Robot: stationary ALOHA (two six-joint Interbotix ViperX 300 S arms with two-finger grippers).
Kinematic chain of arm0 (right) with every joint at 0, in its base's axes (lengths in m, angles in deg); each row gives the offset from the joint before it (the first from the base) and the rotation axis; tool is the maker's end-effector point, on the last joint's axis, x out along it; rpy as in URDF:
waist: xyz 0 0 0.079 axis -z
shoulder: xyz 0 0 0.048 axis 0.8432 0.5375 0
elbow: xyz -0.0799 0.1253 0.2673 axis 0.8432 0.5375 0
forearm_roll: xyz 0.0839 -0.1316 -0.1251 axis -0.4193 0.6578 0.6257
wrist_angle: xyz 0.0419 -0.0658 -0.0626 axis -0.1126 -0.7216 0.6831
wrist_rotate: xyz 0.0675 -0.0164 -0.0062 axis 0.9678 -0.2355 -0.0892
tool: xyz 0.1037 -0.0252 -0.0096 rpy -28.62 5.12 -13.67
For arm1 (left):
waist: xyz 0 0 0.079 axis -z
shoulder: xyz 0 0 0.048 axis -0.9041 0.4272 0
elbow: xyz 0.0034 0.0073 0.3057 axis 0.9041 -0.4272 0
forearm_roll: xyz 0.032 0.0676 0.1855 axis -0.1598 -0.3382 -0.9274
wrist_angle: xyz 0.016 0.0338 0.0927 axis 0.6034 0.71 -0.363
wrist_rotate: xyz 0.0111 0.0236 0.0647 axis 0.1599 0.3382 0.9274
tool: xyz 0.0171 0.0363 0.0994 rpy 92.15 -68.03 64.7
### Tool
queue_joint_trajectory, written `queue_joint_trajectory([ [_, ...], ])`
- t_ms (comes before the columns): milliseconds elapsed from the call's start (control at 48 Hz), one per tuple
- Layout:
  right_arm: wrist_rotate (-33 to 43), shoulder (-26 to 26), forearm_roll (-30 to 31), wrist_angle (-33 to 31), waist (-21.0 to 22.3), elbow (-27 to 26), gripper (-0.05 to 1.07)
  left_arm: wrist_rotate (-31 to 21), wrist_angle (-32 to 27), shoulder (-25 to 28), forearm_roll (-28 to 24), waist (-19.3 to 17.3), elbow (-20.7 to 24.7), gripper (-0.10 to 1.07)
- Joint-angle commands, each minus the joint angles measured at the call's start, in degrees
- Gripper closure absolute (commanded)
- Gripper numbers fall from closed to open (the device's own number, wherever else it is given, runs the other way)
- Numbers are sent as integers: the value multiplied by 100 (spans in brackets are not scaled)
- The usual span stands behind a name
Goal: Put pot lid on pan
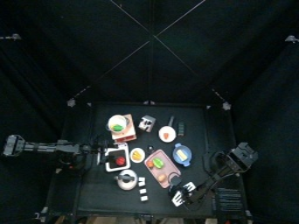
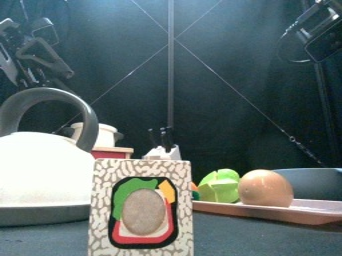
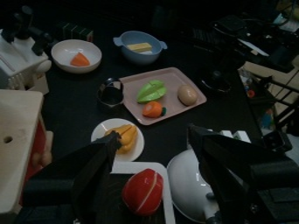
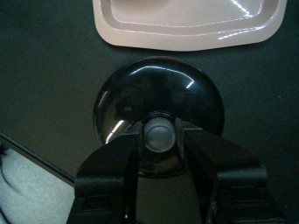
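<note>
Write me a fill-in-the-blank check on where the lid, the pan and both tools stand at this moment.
1. The right tool is at the dark pot lid, which lies beside the ___ tray.
2. The pan shows its whitish face uncovered: the ___ is not on it yet.
3. The left tool has its jaws ___, holding nothing.

Missing words: pink; lid; open

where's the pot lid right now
In the right wrist view the dark pot lid lies flat on the black table, just beside the pink tray, with the right gripper directly over its knob.
</note>
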State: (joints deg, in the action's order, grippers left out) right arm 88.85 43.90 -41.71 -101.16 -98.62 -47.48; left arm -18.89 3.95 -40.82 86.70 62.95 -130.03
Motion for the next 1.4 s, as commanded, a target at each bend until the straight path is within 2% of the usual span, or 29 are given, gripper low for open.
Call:
queue_joint_trajectory([
  [0,-9,-229,26,-9,18,-123,40,0,70,18,9,0,79,0],
  [208,-185,-659,466,-26,387,-141,40,0,149,18,9,9,88,0],
  [396,-360,-1195,1037,-26,1002,-18,40,9,149,18,9,9,79,0],
  [521,-765,-1573,1274,-26,1714,185,40,0,158,18,18,9,79,0],
  [771,-1775,-2092,1187,316,3498,606,40,0,158,18,9,9,53,0],
  [1021,-2540,-2083,1143,1107,5036,694,40,0,149,18,53,9,35,0],
  [1188,-2786,-1872,1160,1521,5713,615,40,9,149,18,114,0,9,0],
  [1292,-2812,-1670,1125,1529,6126,545,40,9,149,18,105,0,9,0],
  [1375,-2821,-1468,1072,1529,6284,492,39,9,158,18,105,-18,18,0],
])
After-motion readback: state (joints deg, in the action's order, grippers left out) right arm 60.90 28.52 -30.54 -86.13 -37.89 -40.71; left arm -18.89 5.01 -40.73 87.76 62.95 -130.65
